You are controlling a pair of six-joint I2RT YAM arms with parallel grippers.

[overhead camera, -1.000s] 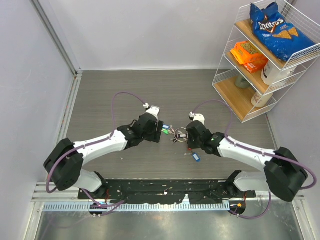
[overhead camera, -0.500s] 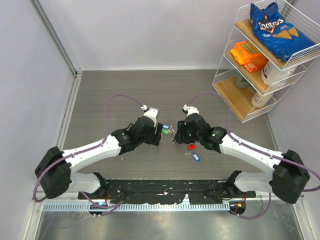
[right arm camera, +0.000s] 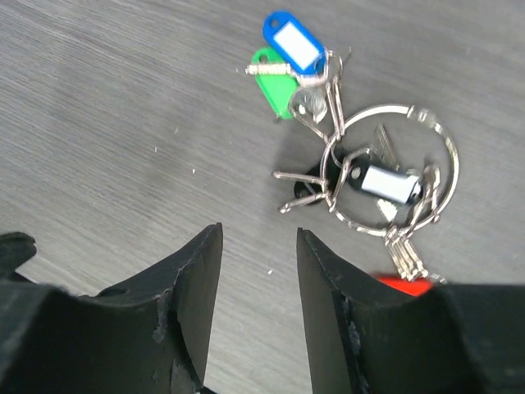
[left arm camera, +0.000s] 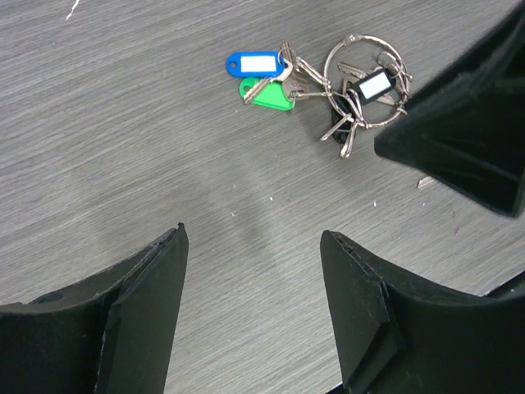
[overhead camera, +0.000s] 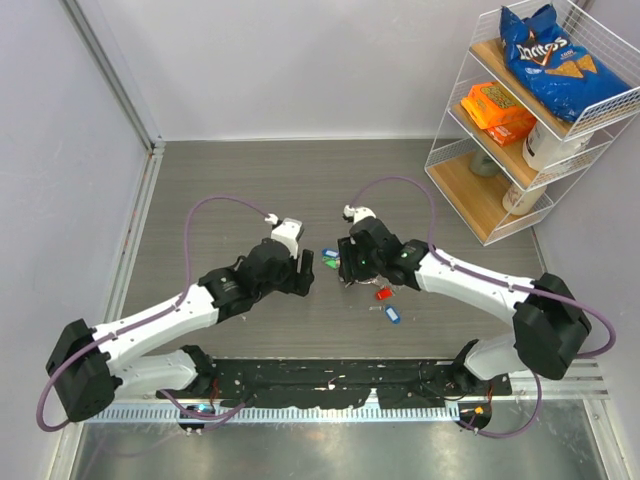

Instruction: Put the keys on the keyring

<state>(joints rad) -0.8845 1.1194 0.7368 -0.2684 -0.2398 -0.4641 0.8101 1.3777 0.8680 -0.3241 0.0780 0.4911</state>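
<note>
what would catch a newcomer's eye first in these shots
The left gripper and the right gripper meet centre-frame, both open beside a silver keyring bunched with keys, a blue tag and a green tag. A red tag and a separate blue-tagged key lie just below it in the top view. At far right, a blue Doritos bag tops a wire shelf.

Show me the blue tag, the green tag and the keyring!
blue tag [right arm camera: 294,37], right wrist view, on its white label.
green tag [right arm camera: 273,82], right wrist view, middle of the plastic.
keyring [right arm camera: 392,105], right wrist view, top of the wire loop.
</note>
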